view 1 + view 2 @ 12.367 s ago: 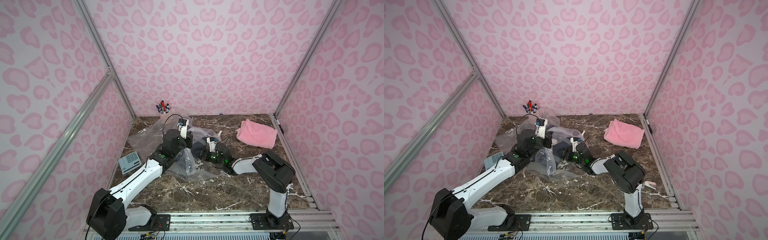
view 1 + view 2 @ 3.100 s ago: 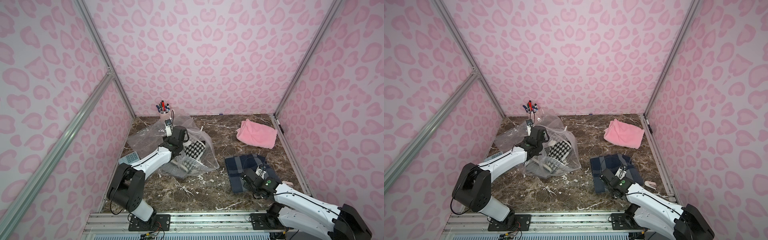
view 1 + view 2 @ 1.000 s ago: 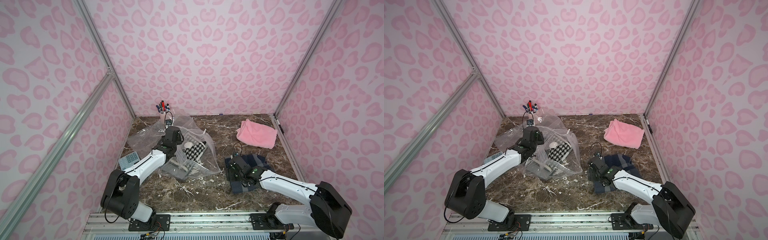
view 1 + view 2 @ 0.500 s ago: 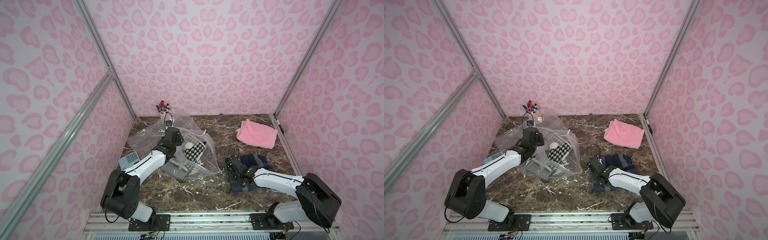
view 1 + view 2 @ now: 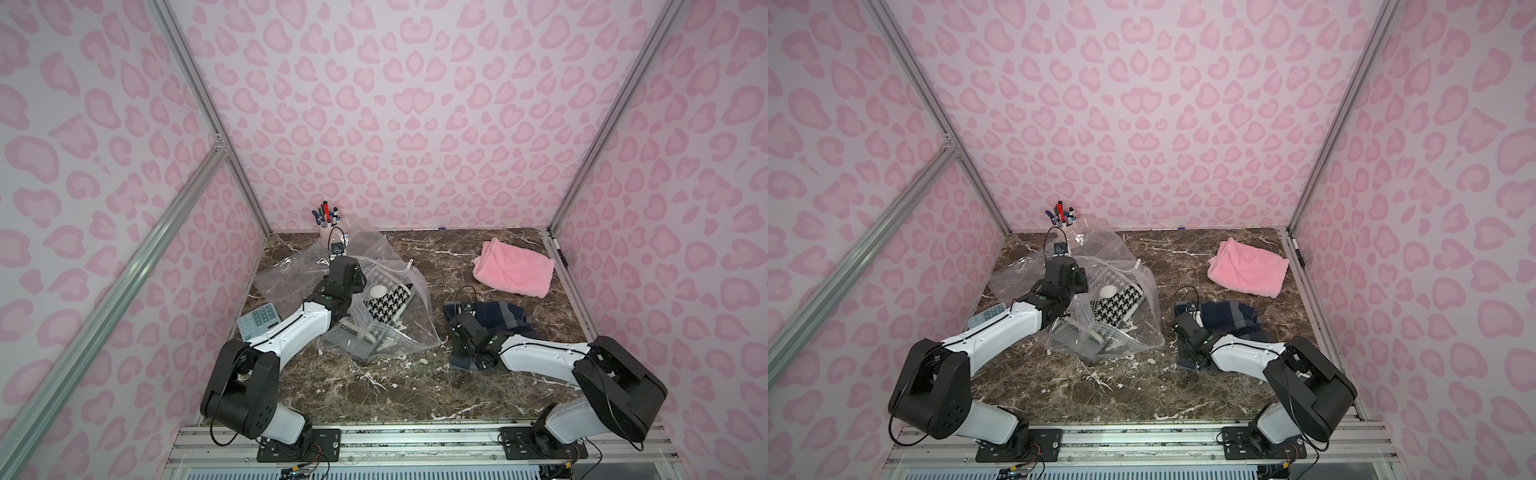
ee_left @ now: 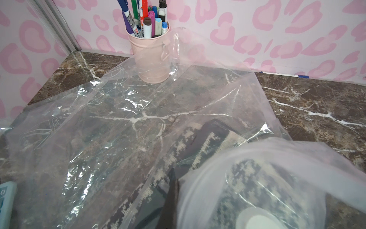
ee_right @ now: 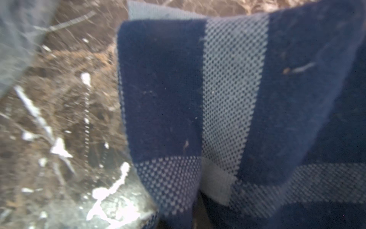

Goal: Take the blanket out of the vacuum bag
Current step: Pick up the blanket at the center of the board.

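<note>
The crinkly clear vacuum bag (image 5: 291, 274) (image 5: 1017, 278) (image 6: 118, 119) lies left of centre on the marble table. It holds a black-and-white houndstooth blanket (image 5: 388, 305) (image 6: 208, 142) under its white valve disc (image 5: 379, 291) (image 5: 1108, 290). My left gripper (image 5: 351, 276) (image 5: 1077, 276) is shut on the bag's plastic beside the valve; its fingertips are hidden by the film. A navy checked blanket (image 5: 498, 316) (image 5: 1229, 316) (image 7: 227, 89) lies outside the bag, to its right. My right gripper (image 5: 463, 349) (image 5: 1187, 347) is shut on that blanket's near left edge, which bunches up at the jaws.
A folded pink blanket (image 5: 513, 270) lies at the back right. A pink cup of pens (image 5: 326, 226) (image 6: 152, 53) stands at the back left, touching the bag. A calculator (image 5: 259, 322) sits by the left wall. A pen (image 6: 281, 74) lies along the back wall.
My right gripper has gone from open to shut on the navy blanket's edge, and its arm has shifted to the right. The left gripper has moved across and come down, and the bag has stayed put.
</note>
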`<state>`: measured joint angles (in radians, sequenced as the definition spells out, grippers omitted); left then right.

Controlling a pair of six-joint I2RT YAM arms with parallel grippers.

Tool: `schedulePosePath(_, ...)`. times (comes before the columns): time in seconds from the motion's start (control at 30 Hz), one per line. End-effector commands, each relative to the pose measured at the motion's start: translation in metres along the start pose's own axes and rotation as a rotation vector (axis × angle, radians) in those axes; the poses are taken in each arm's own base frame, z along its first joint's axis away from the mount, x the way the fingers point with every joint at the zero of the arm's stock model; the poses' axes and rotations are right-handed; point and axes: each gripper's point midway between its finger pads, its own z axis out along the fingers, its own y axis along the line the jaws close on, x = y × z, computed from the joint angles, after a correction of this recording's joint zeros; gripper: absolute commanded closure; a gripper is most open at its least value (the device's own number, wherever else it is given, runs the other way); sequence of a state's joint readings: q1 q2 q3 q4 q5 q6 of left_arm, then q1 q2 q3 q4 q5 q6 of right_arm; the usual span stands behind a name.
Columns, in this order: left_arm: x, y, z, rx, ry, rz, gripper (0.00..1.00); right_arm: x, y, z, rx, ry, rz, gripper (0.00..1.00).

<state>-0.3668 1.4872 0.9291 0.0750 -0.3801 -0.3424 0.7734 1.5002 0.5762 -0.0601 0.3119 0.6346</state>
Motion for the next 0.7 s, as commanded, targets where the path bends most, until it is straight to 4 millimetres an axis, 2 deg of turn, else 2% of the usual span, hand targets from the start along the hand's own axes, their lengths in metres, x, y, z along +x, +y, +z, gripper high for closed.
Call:
schedulePosePath(0.0,-0.001,-0.001,-0.001,0.01,-0.005,-0.009,0.96,0.063,0.013,-0.005,-0.147,0.279,-0.018,1.0)
schedulePosePath(0.1,-0.002,-0.002,-0.001,0.015,-0.005,-0.01,0.96,0.052,0.024,-0.011,-0.223,0.264,0.003,1.0)
schedulePosePath(0.23,-0.001,-0.001,-0.002,0.017,-0.004,-0.014,0.96,0.033,0.042,-0.026,-0.421,0.235,0.08,1.0)
schedulePosePath(0.3,0.001,-0.001,-0.003,0.018,-0.003,-0.013,0.96,0.022,0.045,-0.035,-0.493,0.21,0.122,1.0)
schedulePosePath(0.5,0.001,0.0,-0.005,0.019,-0.004,-0.015,0.96,-0.009,0.04,-0.061,-0.651,0.125,0.236,1.0)
schedulePosePath(0.67,0.003,-0.002,-0.005,0.031,-0.001,-0.02,0.96,-0.018,0.034,-0.069,-0.683,0.092,0.271,1.0)
